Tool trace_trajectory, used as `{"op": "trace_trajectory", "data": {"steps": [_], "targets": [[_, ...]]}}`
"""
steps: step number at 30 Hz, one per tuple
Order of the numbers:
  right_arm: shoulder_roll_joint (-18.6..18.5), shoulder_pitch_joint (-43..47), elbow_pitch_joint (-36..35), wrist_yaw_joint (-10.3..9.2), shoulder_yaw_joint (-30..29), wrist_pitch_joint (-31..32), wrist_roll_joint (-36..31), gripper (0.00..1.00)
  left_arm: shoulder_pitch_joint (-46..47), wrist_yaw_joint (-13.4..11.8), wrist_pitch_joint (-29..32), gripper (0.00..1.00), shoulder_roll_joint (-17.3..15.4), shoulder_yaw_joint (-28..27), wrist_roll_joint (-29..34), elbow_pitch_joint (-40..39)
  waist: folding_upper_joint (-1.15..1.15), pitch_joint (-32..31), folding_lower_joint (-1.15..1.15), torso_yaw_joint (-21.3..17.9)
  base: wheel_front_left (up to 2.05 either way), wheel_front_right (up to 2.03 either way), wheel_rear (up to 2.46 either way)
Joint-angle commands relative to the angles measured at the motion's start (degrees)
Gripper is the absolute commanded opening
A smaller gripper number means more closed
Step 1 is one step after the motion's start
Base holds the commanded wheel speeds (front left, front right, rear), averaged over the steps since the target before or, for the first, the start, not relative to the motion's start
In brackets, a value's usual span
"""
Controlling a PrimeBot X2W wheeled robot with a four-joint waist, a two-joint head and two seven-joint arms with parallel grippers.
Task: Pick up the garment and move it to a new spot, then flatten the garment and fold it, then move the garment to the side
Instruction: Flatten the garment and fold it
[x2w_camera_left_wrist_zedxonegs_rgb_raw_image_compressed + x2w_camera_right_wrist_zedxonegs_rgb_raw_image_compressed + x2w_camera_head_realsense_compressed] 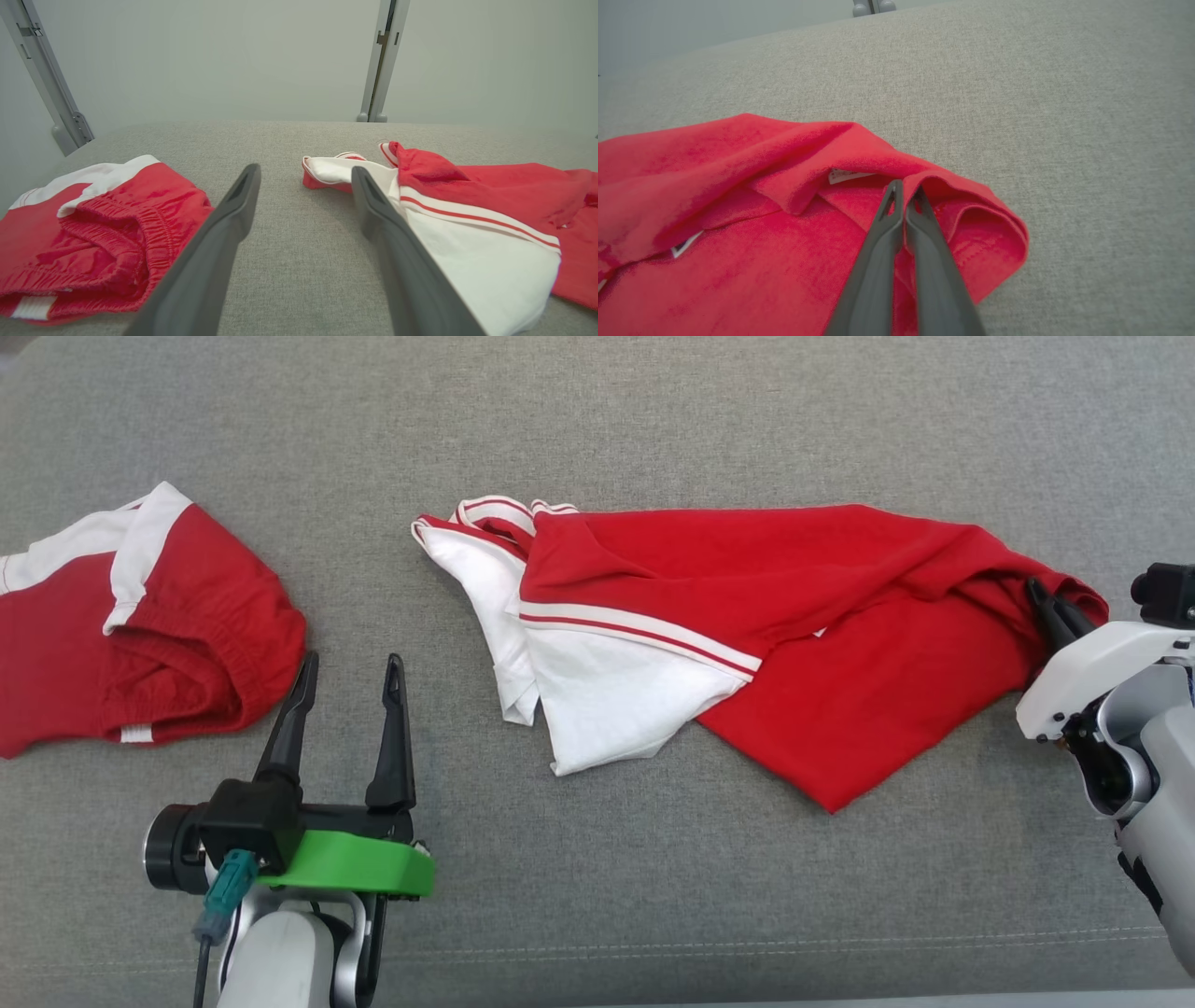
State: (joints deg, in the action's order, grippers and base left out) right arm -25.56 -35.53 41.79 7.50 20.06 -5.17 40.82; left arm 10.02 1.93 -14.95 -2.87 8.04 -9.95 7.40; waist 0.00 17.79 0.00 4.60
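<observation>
Grey fabric tabletop (pixel 653 411): right end effector (pixel 906 192) pinched closed on garment (pixel 840 616) right-end fold, apparently for lift; left end effector (pixel 352 663) stood open left of garment.

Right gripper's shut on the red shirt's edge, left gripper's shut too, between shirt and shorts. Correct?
Not quite: the left gripper is open, its jaws spread apart, as the left wrist view shows. The rest holds: right gripper shut on the red shirt at its edge, left one between shirt and red shorts.
</observation>
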Motion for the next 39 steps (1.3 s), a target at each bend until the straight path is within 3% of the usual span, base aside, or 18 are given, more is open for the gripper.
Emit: {"op": "trace_trajectory", "data": {"steps": [1,7,14,18,25,29,33,39], "targets": [[-0.32,0.32,-0.39,-0.02,0.16,-0.39,0.70,0.00,0.56,-0.35,-0.18,1.00,-0.05,0.07,-0.10,-0.25,0.00,-0.05,0.00,-0.10,0.00,0.00,0.00],[-2.49,2.33,-6.23,-0.02,1.42,1.43,8.87,0.00,-0.07,-0.38,-0.18,1.00,-0.06,-0.06,0.21,-0.20,0.00,-0.42,0.00,-0.99,0.00,0.00,0.00],[-9.64,8.43,-21.44,-0.01,2.55,11.24,23.84,0.00,-0.85,-0.07,-0.18,1.00,-0.07,-0.76,0.79,-0.13,0.00,-1.00,0.00,-2.74,0.00,0.00,0.00],[-11.91,11.78,-27.44,-0.01,1.76,16.47,31.23,0.00,-1.09,0.04,-0.17,1.00,-0.08,-0.73,0.82,0.04,0.00,-1.35,0.00,-3.30,0.00,0.00,0.00],[-13.77,17.77,-36.13,0.01,-3.58,23.81,47.78,0.00,-1.00,0.10,-0.18,1.00,-0.09,-0.68,1.01,-0.02,0.00,-1.60,0.00,-3.49,0.00,0.00,0.00],[-14.36,20.84,-37.88,0.00,-9.91,23.42,56.18,0.00,-0.63,0.22,-0.18,1.00,-0.09,-0.53,1.11,-0.23,0.00,-1.22,0.00,-3.14,0.00,0.00,0.00],[-15.23,23.14,-35.72,0.01,-14.19,20.74,57.95,0.00,-0.10,0.29,-0.18,1.00,-0.08,-0.86,1.15,-0.51,0.00,-0.57,0.00,-2.77,0.00,0.00,0.00],[-14.94,23.75,-31.79,0.01,-13.24,16.16,51.55,0.00,0.35,0.44,-0.18,1.00,-0.08,-1.44,1.40,-0.39,0.00,0.07,0.00,-2.70,0.00,0.00,0.00]]}}
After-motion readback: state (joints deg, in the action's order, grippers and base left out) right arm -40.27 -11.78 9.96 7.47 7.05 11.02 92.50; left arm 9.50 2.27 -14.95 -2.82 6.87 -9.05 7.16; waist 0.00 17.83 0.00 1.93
